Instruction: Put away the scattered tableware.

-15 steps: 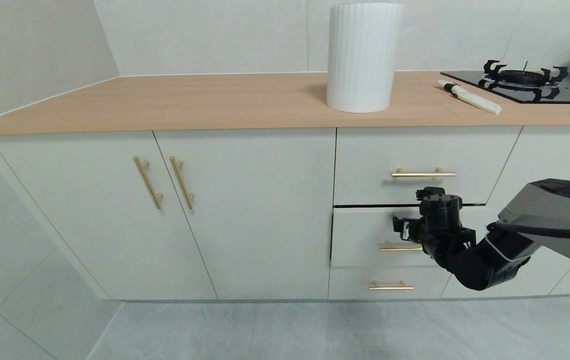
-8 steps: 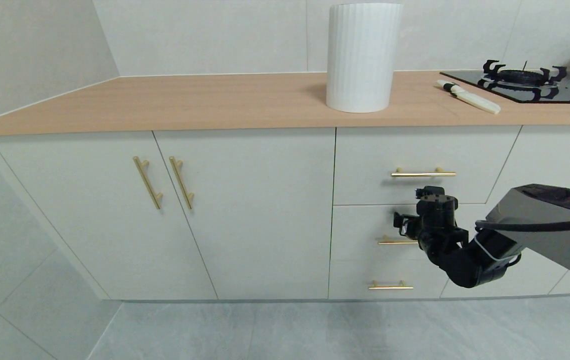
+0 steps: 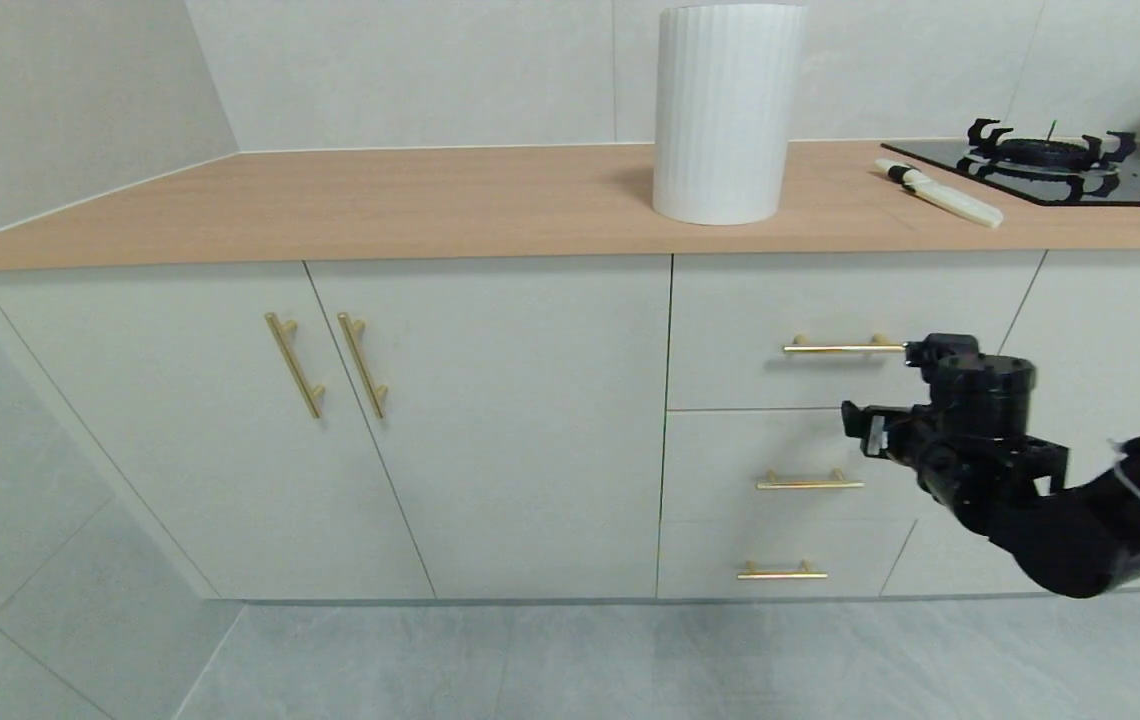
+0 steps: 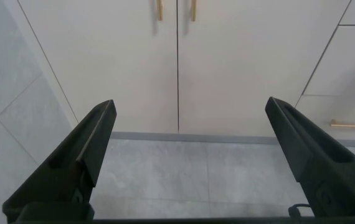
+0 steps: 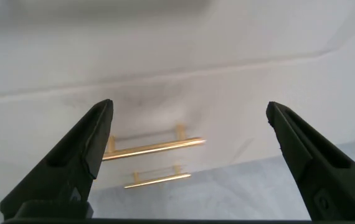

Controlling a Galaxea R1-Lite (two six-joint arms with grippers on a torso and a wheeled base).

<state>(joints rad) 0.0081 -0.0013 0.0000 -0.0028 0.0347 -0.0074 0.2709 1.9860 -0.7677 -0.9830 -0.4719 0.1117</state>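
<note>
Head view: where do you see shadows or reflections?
Head view: the white canister throws a soft shadow leftward on the counter; the black hob mirrors its grates. Left wrist view: the floor shows no hard shadow.

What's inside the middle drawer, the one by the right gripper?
Its contents are hidden: the middle drawer is shut. Only its front and gold handle show, with the open right gripper near it.

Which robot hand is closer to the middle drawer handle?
Right. The right gripper sits just beside the handle, up and right; left gripper hangs back, facing the cupboard doors.
</note>
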